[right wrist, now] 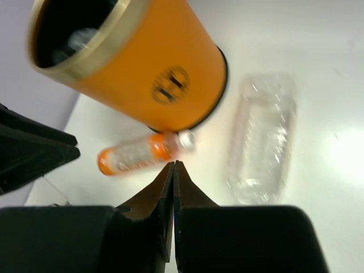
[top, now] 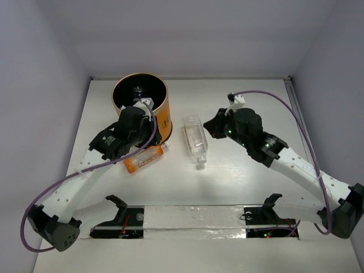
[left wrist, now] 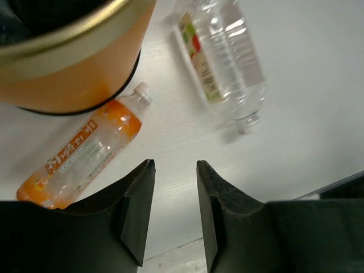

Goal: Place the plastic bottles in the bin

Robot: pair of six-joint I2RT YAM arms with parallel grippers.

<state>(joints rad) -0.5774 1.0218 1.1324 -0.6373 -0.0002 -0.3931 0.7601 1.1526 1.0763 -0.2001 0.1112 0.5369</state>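
The left arm reaches to the bin (top: 165,120) in the far-left corner, and the left gripper (left wrist: 175,213) has its fingers apart, holding nothing. The right gripper (right wrist: 173,199), pinched together on nothing, hangs just right of the clear ribbed bottle (top: 196,139) lying mid-table. The orange bottle (top: 145,158) lies just beside the bin's near side. Open tabletop (top: 239,187) runs from the bottles to the near edge.

Read as a robotics lab test cell, not a home or shop. A white desk (top: 244,182) is boxed in by plain pale walls (top: 193,34) on three sides. Two white-and-black arms, left (top: 68,190) and right (top: 301,170), are bolted at its near edge, with purple cable (top: 267,92) routed in the open. A taped strip (top: 193,217) is seen between the bases. A bin (top: 164,119) and two plastic bottles (top: 195,139) are set out as props.
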